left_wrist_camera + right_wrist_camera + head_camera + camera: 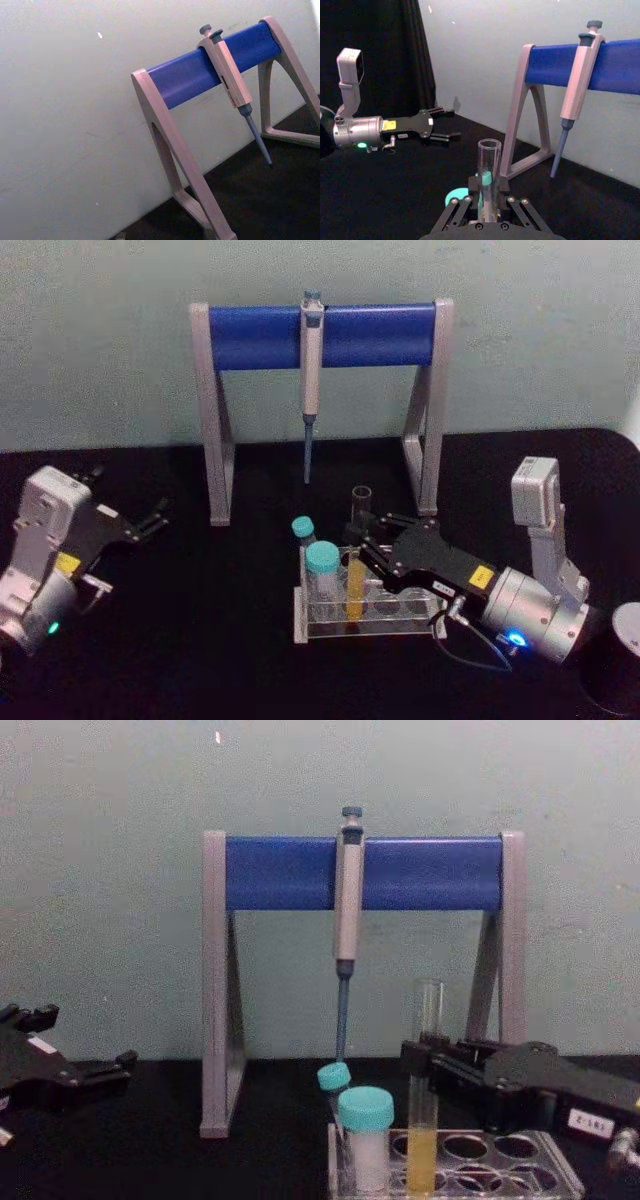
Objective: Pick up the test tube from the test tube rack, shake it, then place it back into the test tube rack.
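The test tube [355, 585], clear glass with yellow liquid in its lower part, stands upright in the test tube rack [400, 626] at the table's middle. My right gripper [361, 540] reaches in from the right and is shut on the tube's clear middle, above the liquid. From the chest, the tube [424, 1130] rises out of the rack [505, 1152] with the right gripper [427, 1055] clamped on it. In the right wrist view the tube [489, 165] stands between the right gripper's [488, 209] fingers. My left gripper [150, 516] hovers open at the far left.
Two teal-capped tubes [322, 560] [303, 529] stand at the rack's left end. Behind the rack is a grey-and-blue stand [255, 337] with a pipette [311, 370] hanging from it. A dark cylinder [618, 665] sits at the right edge.
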Controlling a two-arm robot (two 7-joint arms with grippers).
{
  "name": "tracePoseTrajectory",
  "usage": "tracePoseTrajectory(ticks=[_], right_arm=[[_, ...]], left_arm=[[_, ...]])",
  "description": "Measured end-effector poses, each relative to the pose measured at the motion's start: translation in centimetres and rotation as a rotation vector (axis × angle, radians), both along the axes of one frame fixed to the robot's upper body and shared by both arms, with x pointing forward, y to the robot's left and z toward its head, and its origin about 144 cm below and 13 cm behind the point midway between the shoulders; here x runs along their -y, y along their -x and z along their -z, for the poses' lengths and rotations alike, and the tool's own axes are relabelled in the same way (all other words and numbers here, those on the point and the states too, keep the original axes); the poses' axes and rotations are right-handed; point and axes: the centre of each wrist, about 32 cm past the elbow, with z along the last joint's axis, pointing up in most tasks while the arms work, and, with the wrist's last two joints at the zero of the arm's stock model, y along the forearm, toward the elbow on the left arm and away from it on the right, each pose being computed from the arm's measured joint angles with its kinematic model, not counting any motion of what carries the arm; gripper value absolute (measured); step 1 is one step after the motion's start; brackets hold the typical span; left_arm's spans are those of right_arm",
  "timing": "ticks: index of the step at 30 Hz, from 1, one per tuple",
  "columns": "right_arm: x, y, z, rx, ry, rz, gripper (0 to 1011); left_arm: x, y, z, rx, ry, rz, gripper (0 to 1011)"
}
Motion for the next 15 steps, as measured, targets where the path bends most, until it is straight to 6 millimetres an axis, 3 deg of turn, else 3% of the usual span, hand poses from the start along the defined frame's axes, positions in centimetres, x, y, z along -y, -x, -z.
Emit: tracePoseTrajectory(ticks=[15], right_arm=[[-0.22, -0.02, 0.4, -0.013, 0.006, 0.013, 229]], left_arm=[[0.0, 0.0, 0.0, 0.0, 0.0, 0.0, 1001]])
